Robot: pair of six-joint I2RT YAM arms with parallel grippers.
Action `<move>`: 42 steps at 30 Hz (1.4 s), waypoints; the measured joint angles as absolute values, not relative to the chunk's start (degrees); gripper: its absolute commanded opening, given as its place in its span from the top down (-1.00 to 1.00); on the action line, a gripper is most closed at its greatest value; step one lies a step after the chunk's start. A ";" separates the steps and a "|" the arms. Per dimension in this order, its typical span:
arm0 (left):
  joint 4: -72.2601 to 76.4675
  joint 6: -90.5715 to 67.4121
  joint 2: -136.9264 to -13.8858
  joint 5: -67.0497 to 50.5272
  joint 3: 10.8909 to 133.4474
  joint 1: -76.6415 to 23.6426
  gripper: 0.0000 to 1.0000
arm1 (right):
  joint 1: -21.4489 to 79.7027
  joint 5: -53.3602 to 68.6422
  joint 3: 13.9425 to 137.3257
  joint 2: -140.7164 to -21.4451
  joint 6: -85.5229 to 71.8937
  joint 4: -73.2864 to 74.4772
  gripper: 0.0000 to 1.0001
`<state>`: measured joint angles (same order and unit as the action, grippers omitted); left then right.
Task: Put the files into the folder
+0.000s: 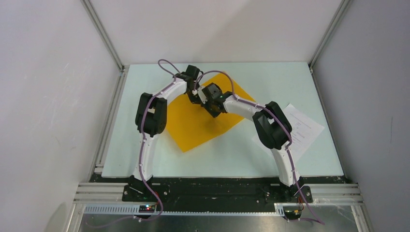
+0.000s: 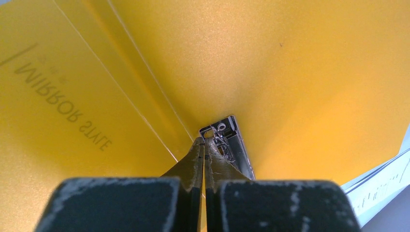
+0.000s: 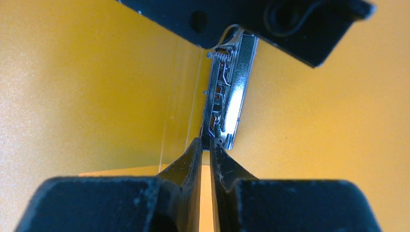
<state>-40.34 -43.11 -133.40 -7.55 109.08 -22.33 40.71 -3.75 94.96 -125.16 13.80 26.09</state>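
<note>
Two flaps of the folder [image 1: 193,123] lie open and flat on the pale table [image 1: 270,159], left of centre in the overhead view, turned so that its corners point like a diamond. Its lowest corner points toward the left arm's base. Its right corner stops well short of the files [image 1: 304,128]. These white printed sheets lie apart near the table's right edge, partly under the right arm's elbow. A strip of table shows between folder and files. A wider band runs from the folder's lower edges to the black mounting rail at the bottom of the frame. Behind the folder, table continues to the back wall.

The folder is a plain orange-yellow with a faint grain. Parallel creases mark its spine, and faded lettering reading MIRROR STYLE shows on one flap in the left wrist view. A slim metal clip [image 3: 232,87] lies along the spine.

Both arms arch inward and meet over this clip. The left gripper [image 2: 204,142] has its fingers pressed together, tips at one end of the clip. The right gripper [image 3: 205,145] points at the other end, its fingers narrow with a thin slit between them. Whether they pinch the clip cannot be told.
</note>
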 measured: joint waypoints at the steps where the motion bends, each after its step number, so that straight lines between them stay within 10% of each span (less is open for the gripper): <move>1: -40.32 -43.09 -133.40 -7.57 109.08 -22.28 1.00 | 40.80 -4.25 95.07 -125.25 13.78 26.09 0.92; 19: -37.39 -43.03 -133.51 -7.57 108.38 -21.76 1.00 | 37.32 -17.78 104.31 -129.36 17.26 25.10 1.00; 31: -37.93 -38.59 -133.49 -8.73 109.03 -22.35 1.00 | 27.81 4.21 111.37 -113.08 11.94 23.99 0.06; 37: -37.76 -36.12 -133.49 -9.63 108.62 -22.35 0.99 | 29.36 11.92 105.75 -114.45 8.16 28.91 0.21; 42: -37.85 -34.92 -133.49 -9.08 108.51 -22.50 0.23 | 30.81 13.17 97.17 -116.68 5.50 31.92 0.17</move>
<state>-37.85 -34.92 -133.49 -9.08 108.51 -22.50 30.81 13.17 97.17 -116.68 5.50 31.92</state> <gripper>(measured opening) 0.211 0.406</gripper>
